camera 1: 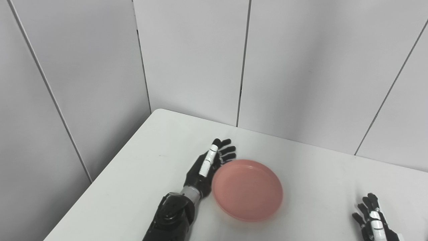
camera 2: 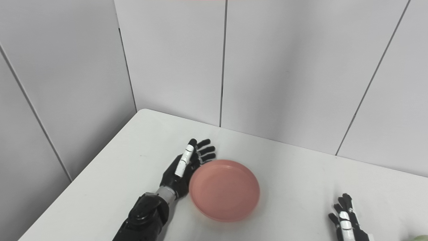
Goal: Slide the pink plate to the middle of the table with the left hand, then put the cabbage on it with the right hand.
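Observation:
The pink plate [camera 1: 247, 190] lies flat on the white table [camera 1: 140, 174], empty. My left hand [camera 1: 209, 165] stands on its edge against the plate's left rim, fingers stretched out and apart, holding nothing. My right hand [camera 1: 372, 219] rests open at the bottom right, well clear of the plate. A sliver of pale green, probably the cabbage [camera 2: 420, 238], shows at the bottom right corner of the right eye view; the rest of it is out of frame.
Grey wall panels [camera 1: 194, 57] close off the table at the back and on the left. The table's left edge [camera 1: 100, 180] runs diagonally, close to my left arm.

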Tool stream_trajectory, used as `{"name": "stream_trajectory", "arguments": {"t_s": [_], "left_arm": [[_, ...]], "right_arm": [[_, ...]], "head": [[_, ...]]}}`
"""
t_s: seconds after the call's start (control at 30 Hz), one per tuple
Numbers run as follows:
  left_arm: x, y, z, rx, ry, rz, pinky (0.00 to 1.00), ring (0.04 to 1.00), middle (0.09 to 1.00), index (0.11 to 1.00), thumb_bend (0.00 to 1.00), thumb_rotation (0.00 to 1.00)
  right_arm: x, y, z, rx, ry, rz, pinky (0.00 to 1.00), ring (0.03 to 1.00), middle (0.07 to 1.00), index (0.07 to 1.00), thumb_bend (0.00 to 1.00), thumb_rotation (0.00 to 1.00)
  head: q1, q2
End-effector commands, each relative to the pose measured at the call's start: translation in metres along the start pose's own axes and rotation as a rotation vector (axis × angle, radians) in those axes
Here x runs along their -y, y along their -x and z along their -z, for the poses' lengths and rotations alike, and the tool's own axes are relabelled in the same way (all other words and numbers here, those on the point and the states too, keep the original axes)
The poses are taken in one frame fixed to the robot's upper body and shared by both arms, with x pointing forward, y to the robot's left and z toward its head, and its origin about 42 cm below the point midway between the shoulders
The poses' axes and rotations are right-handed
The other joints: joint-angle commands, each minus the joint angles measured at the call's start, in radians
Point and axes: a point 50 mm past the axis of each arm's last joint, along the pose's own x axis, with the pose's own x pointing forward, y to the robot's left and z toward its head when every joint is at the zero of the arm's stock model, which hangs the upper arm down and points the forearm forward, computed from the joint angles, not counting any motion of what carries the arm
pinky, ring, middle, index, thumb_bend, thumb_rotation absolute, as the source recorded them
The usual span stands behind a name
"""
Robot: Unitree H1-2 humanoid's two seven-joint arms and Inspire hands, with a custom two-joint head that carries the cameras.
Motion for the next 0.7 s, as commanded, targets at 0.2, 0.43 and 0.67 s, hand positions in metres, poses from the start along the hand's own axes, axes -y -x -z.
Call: {"name": "stream_trajectory", "arguments": {"t_s": [0.2,0.43,0.67], "left_arm": [[0.04,0.017,0.013,0.047,-0.003,0.054,0.84,0.838,0.829,0.825,0.65,0.86],[0.063,0.042,0.03,0.029,0.029,0.1,0.87,0.869,0.86,0.848,0.67,0.84],[0.066,0.056,0.027,0.006,0.045,0.126,0.87,0.873,0.865,0.854,0.66,0.82]], "right_arm": [[-0.002,-0.003,-0.009,0.076,0.048,0.001,1.0,0.942,0.962,0.99,0.62,0.89],[-0.017,-0.005,-0.011,0.085,0.03,-0.004,0.99,0.949,0.961,0.988,0.66,0.84],[-0.037,-0.009,-0.023,0.096,0.039,0.003,0.97,0.935,0.95,0.978,0.63,0.82]], "head": [[-0.107,0.035],[-0.26,0.081],[-0.401,0.137]]}}
